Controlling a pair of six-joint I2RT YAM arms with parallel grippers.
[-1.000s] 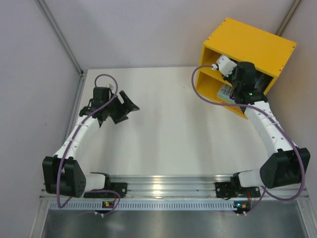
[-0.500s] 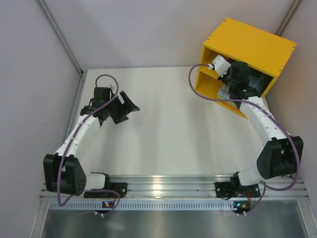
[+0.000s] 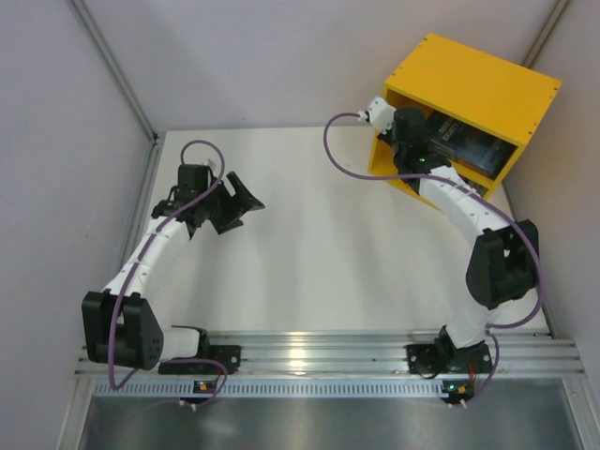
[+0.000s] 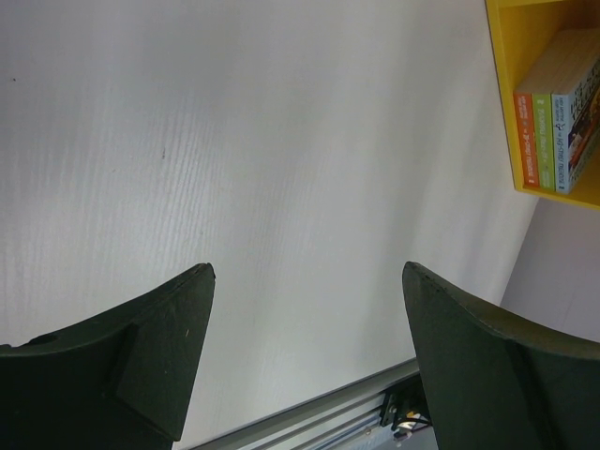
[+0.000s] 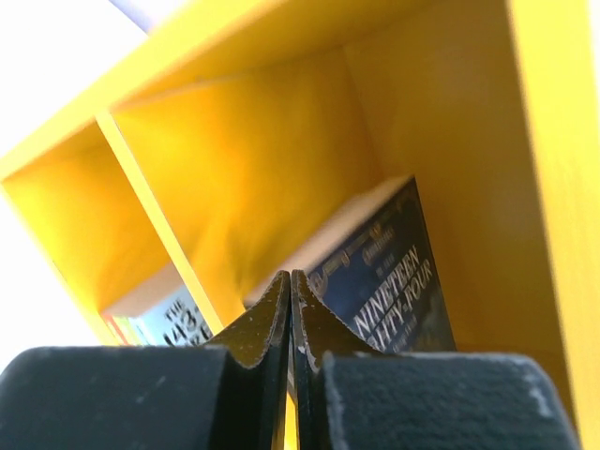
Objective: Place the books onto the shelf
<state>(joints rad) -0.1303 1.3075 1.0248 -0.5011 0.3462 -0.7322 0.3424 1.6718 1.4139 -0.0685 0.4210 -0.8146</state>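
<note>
The yellow shelf [image 3: 469, 84] stands at the table's back right, its open front facing the arms. A dark book [image 3: 464, 142] lies in one compartment; the right wrist view shows its dark cover [image 5: 394, 272] with white lettering. Beyond the divider board [image 5: 150, 206] is a light blue book [image 5: 173, 323]. In the left wrist view, orange, green and light blue books [image 4: 553, 131] stand together in the shelf [image 4: 506, 94]. My right gripper [image 3: 417, 141] is shut and empty [image 5: 289, 274], in front of the divider. My left gripper [image 3: 239, 202] hangs open and empty [image 4: 307, 267] over the bare table, far from the shelf.
A grey wall post [image 3: 112, 66] and side wall border the table on the left. The aluminium rail [image 3: 309, 352] with both arm bases runs along the near edge. The right arm's purple cable [image 3: 342, 159] loops out left of the shelf.
My right gripper slid left along the shelf front, across in front of the light book in the lower compartment, and its jaws closed fully. The left arm stayed still.
</note>
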